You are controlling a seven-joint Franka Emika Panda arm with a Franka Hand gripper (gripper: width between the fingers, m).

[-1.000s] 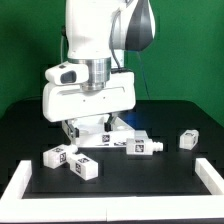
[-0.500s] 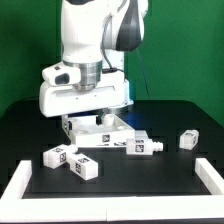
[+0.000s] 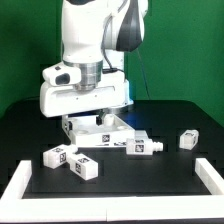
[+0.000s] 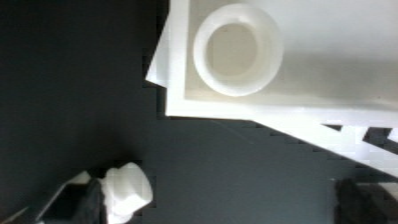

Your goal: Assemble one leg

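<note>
A white square tabletop (image 3: pixel 112 131) lies on the black table under the arm. In the wrist view it is a white slab (image 4: pixel 320 70) with a round hole (image 4: pixel 237 50). Several white tagged legs lie round it: two at the exterior view's left (image 3: pixel 57 154) (image 3: pixel 84 168), one in front (image 3: pixel 143 147), one at the right (image 3: pixel 188 139). My gripper (image 3: pixel 101 122) hangs low over the tabletop's front edge. In the wrist view the gripper (image 4: pixel 222 200) has its jaws wide apart over bare black table. A white shape (image 4: pixel 125 190) sits beside one dark finger (image 4: pixel 75 198); what it is I cannot tell.
A white raised border (image 3: pixel 20 180) frames the black table at the front and sides. A green backdrop stands behind. The back of the tabletop shows below the arm's big white hand (image 3: pixel 85 97).
The arm shifted a little to the exterior view's left between the earliest frame and the middle one. Since then nothing has visibly moved. The parts lie as before.
</note>
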